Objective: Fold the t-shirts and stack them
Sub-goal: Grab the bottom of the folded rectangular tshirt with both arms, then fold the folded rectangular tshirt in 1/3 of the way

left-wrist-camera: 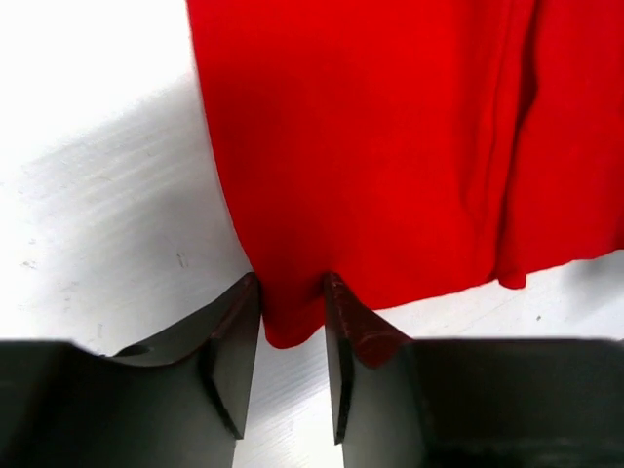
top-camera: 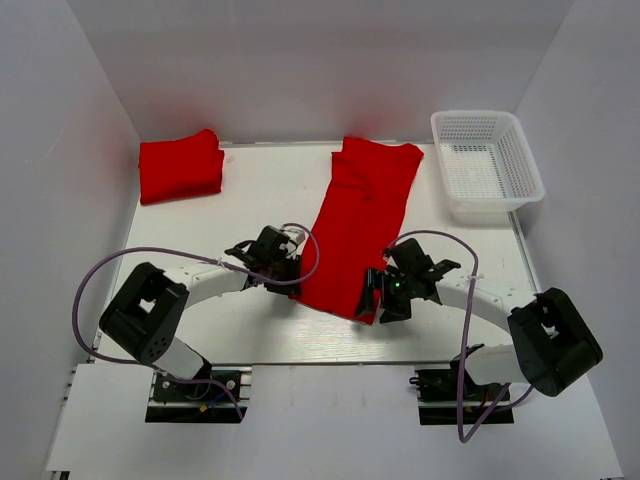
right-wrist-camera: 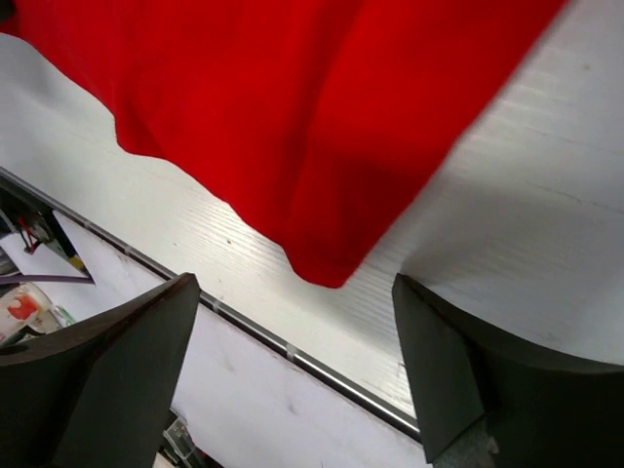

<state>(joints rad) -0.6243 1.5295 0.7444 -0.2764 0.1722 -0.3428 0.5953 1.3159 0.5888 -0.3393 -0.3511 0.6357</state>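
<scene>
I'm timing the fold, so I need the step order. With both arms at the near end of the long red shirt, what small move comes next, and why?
Probably pinch the left pincer shut. Its fingers flank the near left corner of the t-shirt, with the cloth lying flat between them, ungripped. The right pincer stands wide open, its corner only at the fingertips.

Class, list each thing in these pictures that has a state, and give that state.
Back-left t-shirt: folded.
Middle t-shirt: folded into a long strip, flat.
Basket: empty.
Left gripper: jaws either side of shirt corner, grip unclear.
Right gripper: wide open, shirt corner below.
</scene>
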